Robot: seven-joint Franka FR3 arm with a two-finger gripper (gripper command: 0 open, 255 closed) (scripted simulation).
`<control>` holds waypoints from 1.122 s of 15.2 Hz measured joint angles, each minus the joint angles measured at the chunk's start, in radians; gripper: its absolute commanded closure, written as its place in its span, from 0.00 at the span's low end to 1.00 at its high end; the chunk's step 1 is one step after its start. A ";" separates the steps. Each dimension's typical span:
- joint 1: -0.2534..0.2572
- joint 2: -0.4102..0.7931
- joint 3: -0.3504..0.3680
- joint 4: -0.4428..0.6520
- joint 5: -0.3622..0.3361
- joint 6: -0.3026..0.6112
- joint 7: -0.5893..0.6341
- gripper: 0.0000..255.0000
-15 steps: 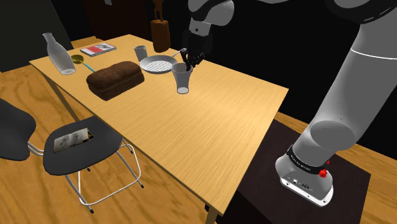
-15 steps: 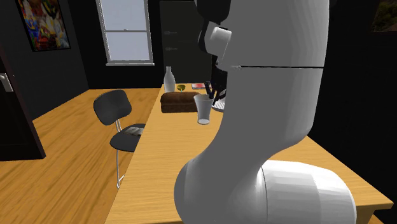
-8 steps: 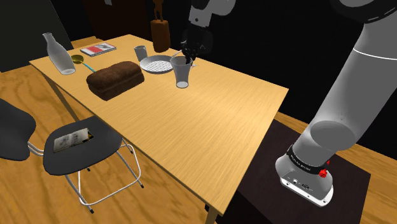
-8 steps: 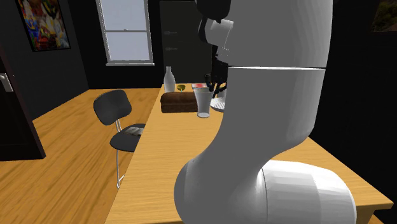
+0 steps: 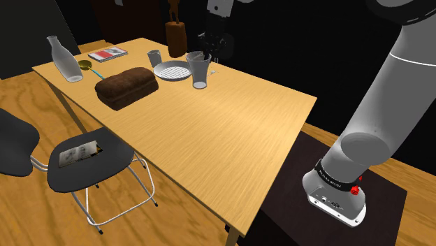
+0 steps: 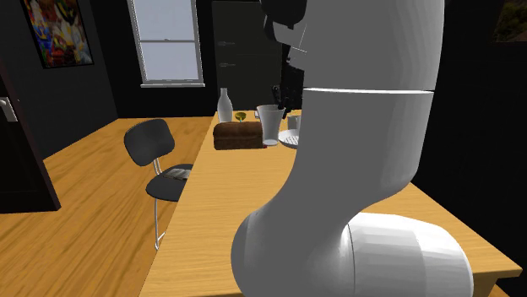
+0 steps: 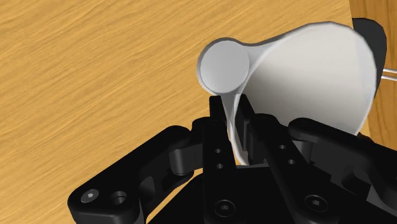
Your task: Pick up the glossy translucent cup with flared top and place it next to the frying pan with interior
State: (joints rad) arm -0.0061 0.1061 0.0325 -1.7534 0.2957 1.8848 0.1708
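I had the black pincer clamped on the rim of the glossy translucent flared cup, which was upright straight below it, in the air above the wooden tabletop.

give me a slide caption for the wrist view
Black gripper shut on the wall of a flared whitish cup, wooden table beyond.
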 measured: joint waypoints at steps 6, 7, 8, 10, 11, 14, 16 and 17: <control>-0.006 0.003 -0.005 0.075 -0.005 -0.071 0.011 1.00; -0.012 0.026 -0.010 0.099 -0.005 -0.076 0.001 1.00; -0.018 0.047 -0.014 0.115 -0.005 -0.075 -0.010 1.00; -0.039 0.109 -0.028 0.183 -0.003 -0.090 -0.041 1.00; -0.045 0.143 -0.031 0.215 -0.002 -0.091 -0.050 1.00; -0.074 0.248 -0.045 0.341 0.001 -0.124 -0.086 1.00; -0.095 0.312 -0.052 0.411 0.004 -0.136 -0.111 1.00; -0.104 0.353 -0.055 0.463 0.005 -0.151 -0.118 1.00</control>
State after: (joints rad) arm -0.1099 0.4593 -0.0221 -1.2906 0.3006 1.7341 0.0531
